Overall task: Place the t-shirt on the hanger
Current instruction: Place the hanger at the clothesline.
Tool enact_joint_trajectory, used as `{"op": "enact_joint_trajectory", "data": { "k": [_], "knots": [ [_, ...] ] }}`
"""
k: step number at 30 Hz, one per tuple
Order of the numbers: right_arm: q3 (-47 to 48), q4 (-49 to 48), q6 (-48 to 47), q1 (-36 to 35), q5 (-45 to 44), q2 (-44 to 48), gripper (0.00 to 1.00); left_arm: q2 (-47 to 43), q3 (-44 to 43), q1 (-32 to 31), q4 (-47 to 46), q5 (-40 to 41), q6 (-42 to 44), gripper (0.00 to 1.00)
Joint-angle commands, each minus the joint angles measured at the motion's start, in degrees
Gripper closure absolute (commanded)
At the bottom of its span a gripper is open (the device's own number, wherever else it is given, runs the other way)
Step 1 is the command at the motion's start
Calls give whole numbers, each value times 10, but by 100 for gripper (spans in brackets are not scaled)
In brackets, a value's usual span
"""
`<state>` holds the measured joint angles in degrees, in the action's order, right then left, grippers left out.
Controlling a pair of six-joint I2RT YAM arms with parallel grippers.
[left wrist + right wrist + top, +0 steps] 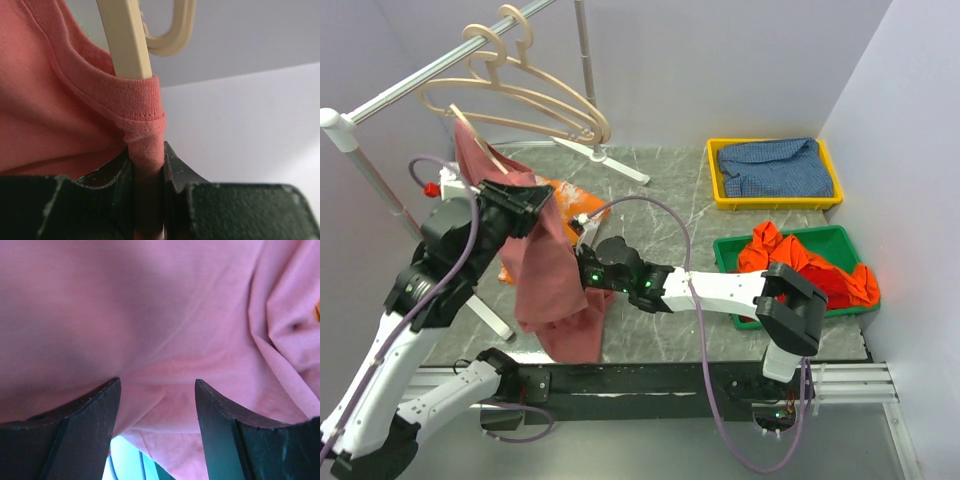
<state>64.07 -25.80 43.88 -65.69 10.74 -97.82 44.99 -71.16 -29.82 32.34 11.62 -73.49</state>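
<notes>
The dusty-rose t-shirt (555, 280) hangs in a long drape from my left gripper (530, 215), with its upper part rising toward the rack. In the left wrist view my left gripper (148, 160) is shut on the ribbed collar of the t-shirt (60, 100). An arm of the pale beige hanger (127, 40) passes down through that collar. The hanger (535, 100) is off the rail, where two others alike hang. My right gripper (582, 258) is open beside the hanging cloth. In the right wrist view the gripper (157, 385) has t-shirt fabric (175, 305) just beyond its fingertips.
A yellow bin (720, 195) holds a blue cloth at the back right. A green bin (730, 245) holds a bright red-orange garment. An orange cloth with white marks (570, 195) lies behind the t-shirt. The rack's rail (410, 80) and its foot (615, 160) stand at the left.
</notes>
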Motion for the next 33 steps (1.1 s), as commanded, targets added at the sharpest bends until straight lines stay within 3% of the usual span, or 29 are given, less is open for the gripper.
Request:
{"op": "enact_joint_trajectory", "data": {
  "k": [1, 15, 33],
  "knots": [
    [43, -4, 1, 8, 16, -12, 31, 34, -55, -1, -54, 77, 9, 99],
    [105, 37, -12, 14, 28, -38, 32, 93, -146, 9, -45, 185, 70, 99],
    [132, 64, -12, 14, 28, -55, 32, 149, -159, 163, -66, 58, 63, 99]
  ]
}}
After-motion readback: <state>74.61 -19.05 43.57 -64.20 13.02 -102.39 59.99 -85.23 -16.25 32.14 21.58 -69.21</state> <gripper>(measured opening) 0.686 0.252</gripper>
